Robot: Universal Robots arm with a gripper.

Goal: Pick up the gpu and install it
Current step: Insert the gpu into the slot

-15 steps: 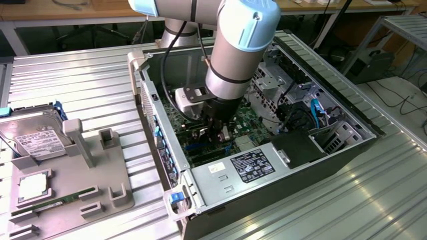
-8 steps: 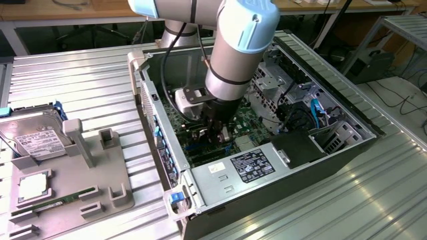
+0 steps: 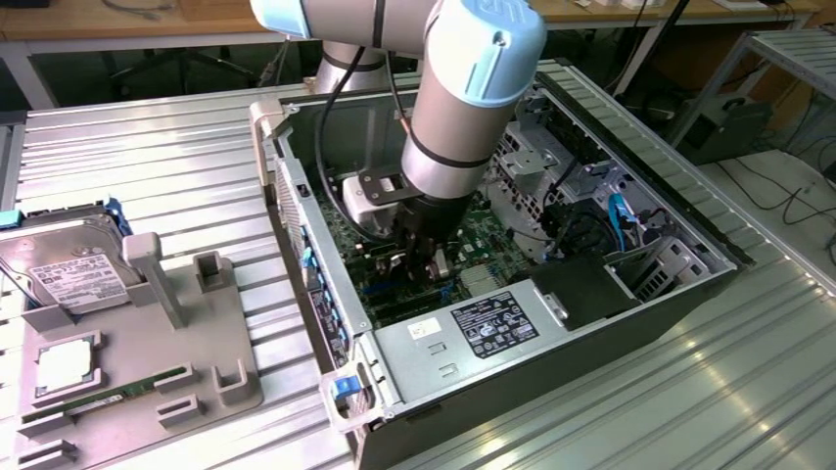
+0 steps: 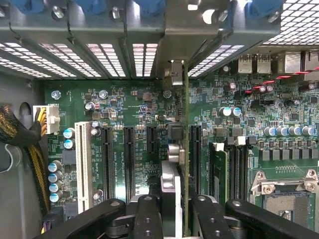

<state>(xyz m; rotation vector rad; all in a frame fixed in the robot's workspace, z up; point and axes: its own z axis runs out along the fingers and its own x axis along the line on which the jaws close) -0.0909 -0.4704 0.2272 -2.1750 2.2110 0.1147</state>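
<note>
Black two-finger gripper (image 4: 174, 201) on a grey and pale-blue robot arm (image 3: 471, 88), reaching down into an open computer case (image 3: 298, 186); jaws clenched on the gpu (image 4: 185, 144), one finger on each face of the card; gpu held edge-on between the jaws, its thin green board edge running away from them across the motherboard (image 4: 134, 104); silver bracket end at the far end from the jaws, near the case's perforated rear wall; whether the card sits in a slot cannot be told.

Black expansion slot (image 4: 195, 154) just beside the card's edge, on one side of the jaws; three more black slots and one white slot (image 4: 82, 159) on the other side, farther off; memory slots (image 4: 224, 169) near the jaws, beyond the adjacent black slot; CPU socket (image 4: 284, 199) farther out on that same side; white power connector (image 4: 52, 118) with yellow and black wires, well apart from the jaws.

Power supply (image 3: 503, 328) with a label, inside the case, near the jaws; hard drive (image 3: 66, 269) and memory stick (image 3: 112, 397) on a grey fixture (image 3: 196, 343), outside the case and well apart from the jaws, on the slatted metal table (image 3: 157, 147).
</note>
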